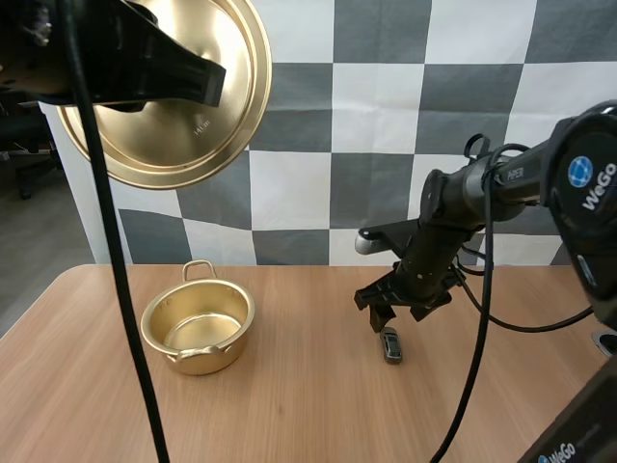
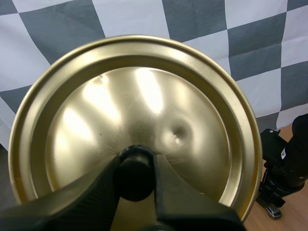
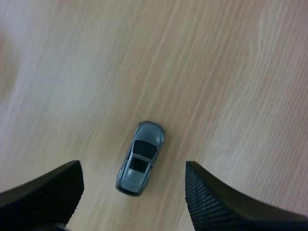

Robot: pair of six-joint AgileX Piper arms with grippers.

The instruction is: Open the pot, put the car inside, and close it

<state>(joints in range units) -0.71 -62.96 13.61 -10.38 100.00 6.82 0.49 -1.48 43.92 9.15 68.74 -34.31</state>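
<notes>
Lid (image 1: 183, 106) hangs closest to the high camera, raised well above the table (image 1: 308, 424) and tipped nearly on edge. Left gripper (image 2: 136, 163) is clamped on the lid's black knob (image 2: 136, 180), one finger on each side, with no gap visible.

Pot (image 1: 198, 333): open, upright on the table's left half, nothing inside.

Car (image 3: 140, 158): small and grey, sitting on its wheels on the table, well apart from the pot towards the right.

Right gripper (image 1: 393, 313) hovers just over the car with its jaws spread wide. Ribbed fingers (image 3: 216, 202) stand either side of the car and touch nothing, so this gripper holds nothing.

Handling, by judgement:
- The car looks light, hard and smooth-bodied.
- It will probably roll if nudged along its length (the wheels look free, not confirmed).
- Best hold is across the two flanks at mid-body. From the wrist view, its long axis is slightly skewed from square to the closing line.
- The roof and windows slope, so a pinch high up could slip. Come down low before closing.
- The lid is thin metal, stiff and slick, and the knob is the only sensible hold.
- The pot mouth is far wider than the car, so the drop needs little precision.

Count:
- pot: one
- lid: one
- car: one
- grippers: two
</notes>
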